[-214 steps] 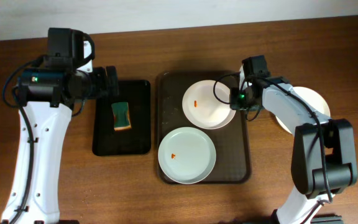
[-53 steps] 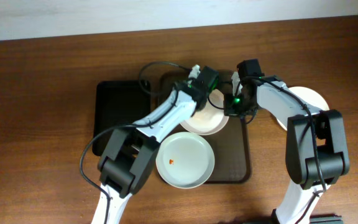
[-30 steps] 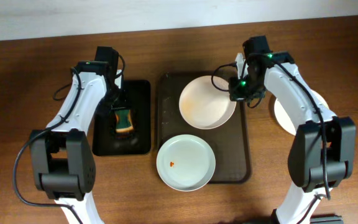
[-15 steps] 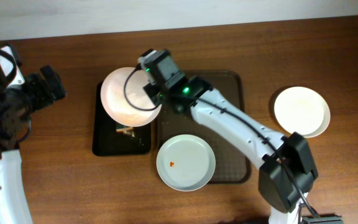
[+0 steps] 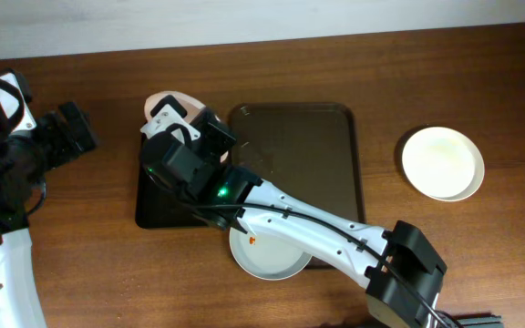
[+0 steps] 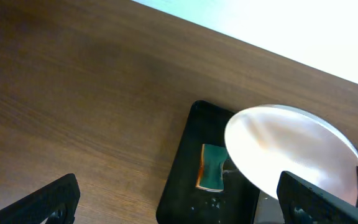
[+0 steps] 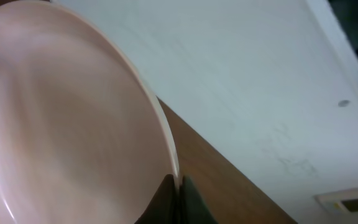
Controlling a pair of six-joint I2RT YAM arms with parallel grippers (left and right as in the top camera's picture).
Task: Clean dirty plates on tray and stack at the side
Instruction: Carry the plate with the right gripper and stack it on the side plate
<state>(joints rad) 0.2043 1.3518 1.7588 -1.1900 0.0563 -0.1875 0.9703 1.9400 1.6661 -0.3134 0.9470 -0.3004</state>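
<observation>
My right gripper (image 5: 194,123) is shut on the rim of a white plate (image 5: 165,98), holding it tilted on edge above the black tray (image 5: 158,208). The right wrist view shows the rim pinched between my fingers (image 7: 188,199), with the plate (image 7: 67,124) filling the left. The left wrist view shows the plate (image 6: 291,152) above the sponge (image 6: 213,167). A second plate (image 5: 264,261) with an orange-red smear lies at the front of the brown tray (image 5: 322,150), partly under my right arm. My left gripper (image 5: 73,132) is open and empty, far left of the trays.
A third white plate (image 5: 442,162) sits alone on the table at the right. The green sponge lies on the small black tray (image 6: 182,186), left of the brown tray. My right arm stretches diagonally across the brown tray's front left.
My right gripper has carried the plate further left and tipped it more upright over the black tray. The left arm has moved up and away to the far left.
</observation>
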